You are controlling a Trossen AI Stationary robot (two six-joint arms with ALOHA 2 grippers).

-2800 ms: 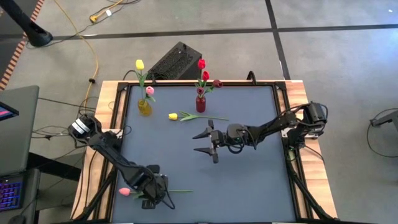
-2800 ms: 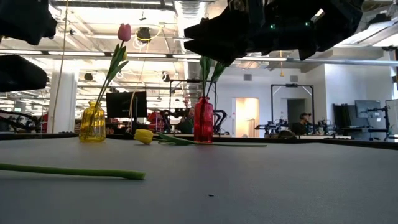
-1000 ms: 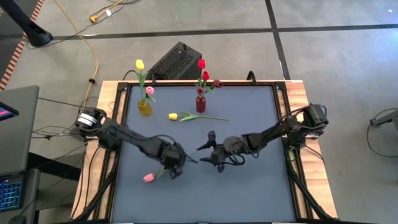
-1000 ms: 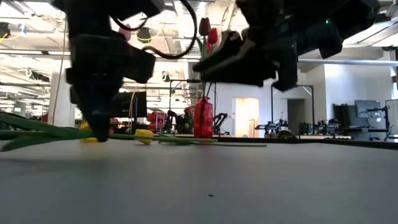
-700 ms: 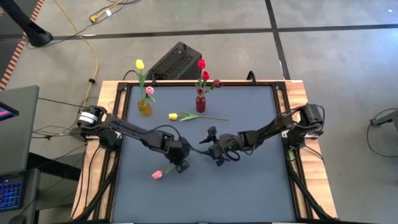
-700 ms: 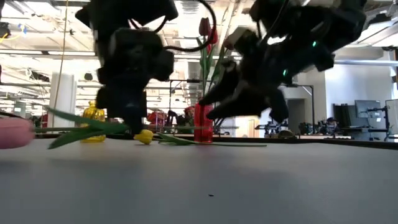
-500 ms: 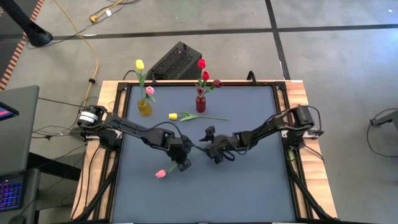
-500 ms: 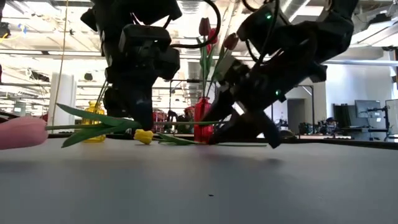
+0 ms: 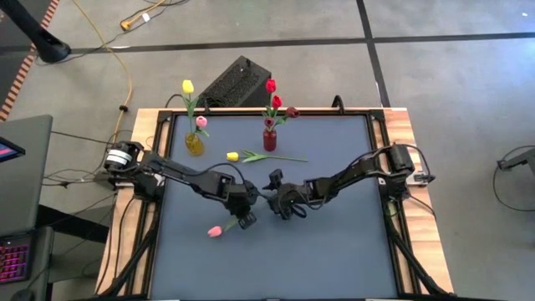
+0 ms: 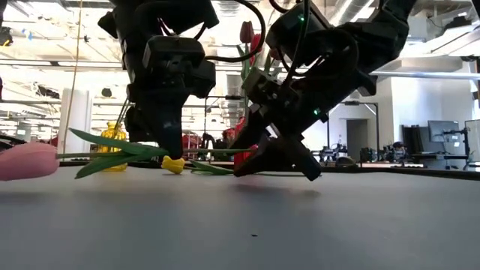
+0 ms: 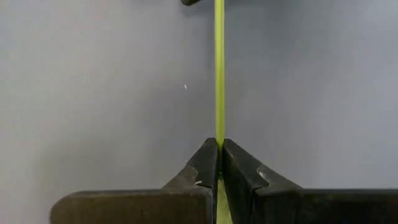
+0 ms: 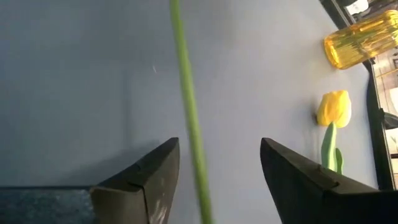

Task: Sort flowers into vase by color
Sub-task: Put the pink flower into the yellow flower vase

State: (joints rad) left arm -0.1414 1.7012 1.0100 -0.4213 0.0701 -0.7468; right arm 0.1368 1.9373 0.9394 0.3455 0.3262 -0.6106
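Note:
A pink tulip with a long green stem is held level by my left gripper, which is shut on the stem. In the low view its head points to the near-left and its leaves spread beside the gripper. My right gripper is open at the stem's free end. In the right wrist view its fingers stand on either side of the stem without touching it. A yellow tulip lies on the table. My left gripper pinches the pink tulip's stem between its two fingers, at a point between the leaves and the free end. The fingers come from above, pointing down, and lie across the stem. The flower sits level and appears clear of the table in the low view.
A yellow vase with a yellow and a pink tulip stands at the far left. A red vase with red and maroon tulips stands at the far middle. The lying yellow tulip's stem reaches past the red vase. A black box sits beyond the far edge.
My left gripper has carried the pink tulip toward the table's right and slightly farther, then slowed to a near stop. My right gripper has moved down to the stem's free end and tipped downward, and its open fingers now straddle the stem.

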